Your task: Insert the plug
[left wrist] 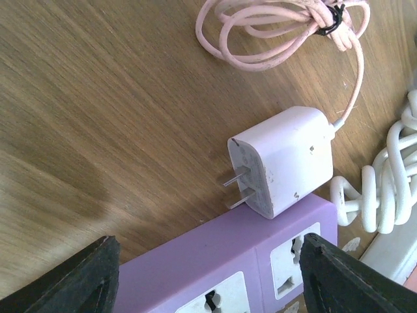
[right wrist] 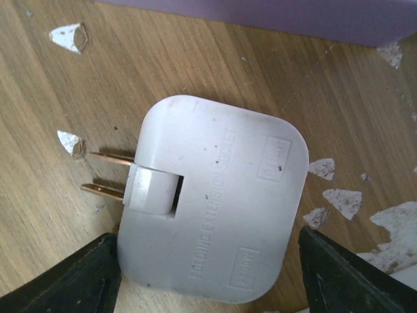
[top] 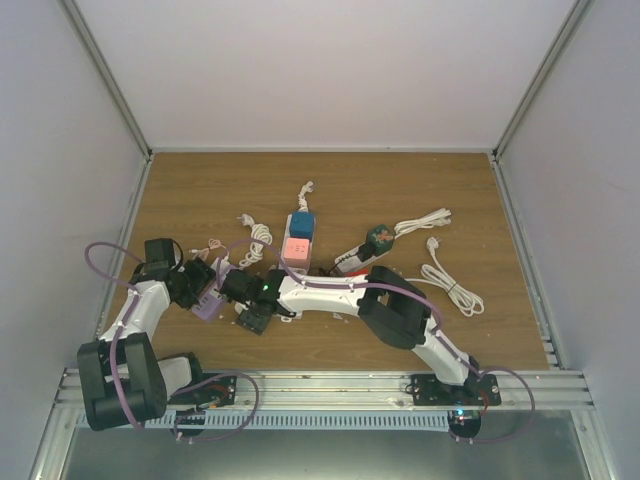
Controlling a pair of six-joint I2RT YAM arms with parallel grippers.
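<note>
A white folding plug adapter (right wrist: 215, 202) lies flat on the wood in the right wrist view, its two copper prongs (right wrist: 107, 175) pointing left. My right gripper (right wrist: 207, 235) stands open around it: the left finger sits at its lower corner, the right finger a little off it. In the left wrist view, a purple power strip (left wrist: 221, 261) with white sockets lies between the fingers of my open left gripper (left wrist: 208, 238). A pale charger plug (left wrist: 287, 160) on a pink cable (left wrist: 273, 32) rests against the strip's far edge. Both grippers (top: 205, 290) (top: 252, 318) are low at the table's left front.
A white power strip (top: 298, 240) carrying a blue and a pink plug lies mid-table. Coiled white cables (top: 445, 280) and a green-red device (top: 378, 237) lie to the right. Another white cable (left wrist: 384, 189) lies beside the purple strip. Enclosure walls ring the table.
</note>
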